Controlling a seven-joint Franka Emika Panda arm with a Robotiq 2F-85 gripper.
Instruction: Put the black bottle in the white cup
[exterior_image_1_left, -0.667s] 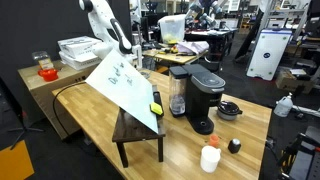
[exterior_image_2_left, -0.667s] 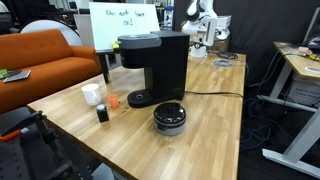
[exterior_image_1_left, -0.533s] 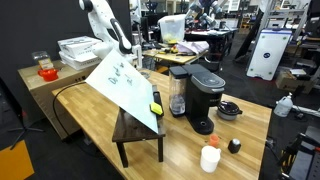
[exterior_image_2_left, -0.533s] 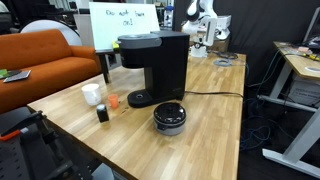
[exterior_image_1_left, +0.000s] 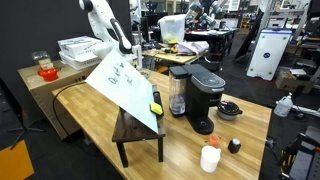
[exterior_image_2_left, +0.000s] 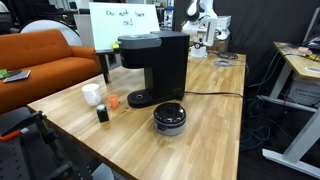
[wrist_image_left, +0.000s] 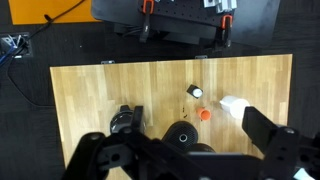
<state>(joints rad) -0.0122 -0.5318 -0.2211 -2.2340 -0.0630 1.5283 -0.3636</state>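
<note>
The arm (exterior_image_1_left: 100, 22) hangs high at the coffee machine's end of the surface (exterior_image_2_left: 212, 105), and in the wrist view its fingers (wrist_image_left: 268, 135) are spread wide with nothing between them. The black bottle (exterior_image_2_left: 102, 114) stands upright toward the same end, near an edge, just beside the white cup (exterior_image_2_left: 92, 94) and a small orange piece (exterior_image_2_left: 113, 101). The likeliest trouble, I judge, is the coffee machine (exterior_image_2_left: 155, 62): it is tall and close to the bottle, so a low path could clip it. Closing on so small a bottle could also nudge the cup or push the bottle toward the edge. Bare wood lies open on the sides away from the machine.
</note>
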